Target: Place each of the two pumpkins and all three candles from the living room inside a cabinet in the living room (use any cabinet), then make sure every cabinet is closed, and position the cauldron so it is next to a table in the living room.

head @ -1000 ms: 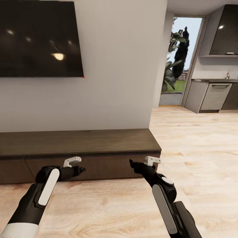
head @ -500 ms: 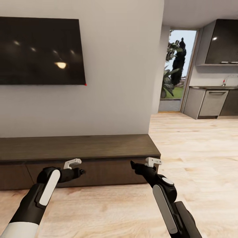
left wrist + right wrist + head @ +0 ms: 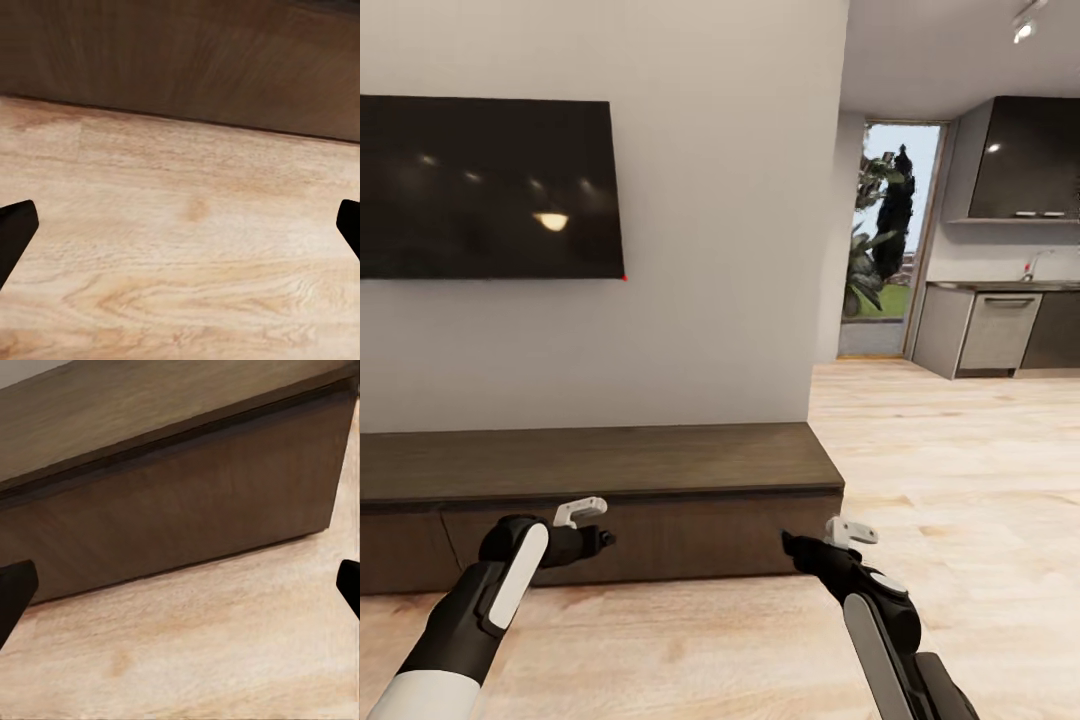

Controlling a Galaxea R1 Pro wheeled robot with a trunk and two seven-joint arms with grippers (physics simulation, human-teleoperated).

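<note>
The long, low dark-brown cabinet point(image 3: 610, 460) runs along the wall under the television, its flat drawer fronts closed. My left gripper point(image 3: 605, 540) hovers just in front of the cabinet's front face, low over the floor. Its fingers point(image 3: 15, 229) stand wide apart with nothing between them, and the cabinet front point(image 3: 180, 60) is close ahead. My right gripper point(image 3: 790, 545) is near the cabinet's right end, also open and empty, and looks at the cabinet's corner point(image 3: 172, 510). The pumpkins, candles, cauldron and glass table are out of view.
A black television point(image 3: 485, 190) hangs on the white wall above the cabinet. Light wooden floor point(image 3: 960, 480) stretches to the right towards a kitchen with grey cupboards point(image 3: 1000, 330) and a glass door point(image 3: 885, 240) with plants behind it.
The whole picture has slid downwards, so the camera has moved; more ceiling shows. My right arm has sunk a little and drifted right. The left arm has hardly moved.
</note>
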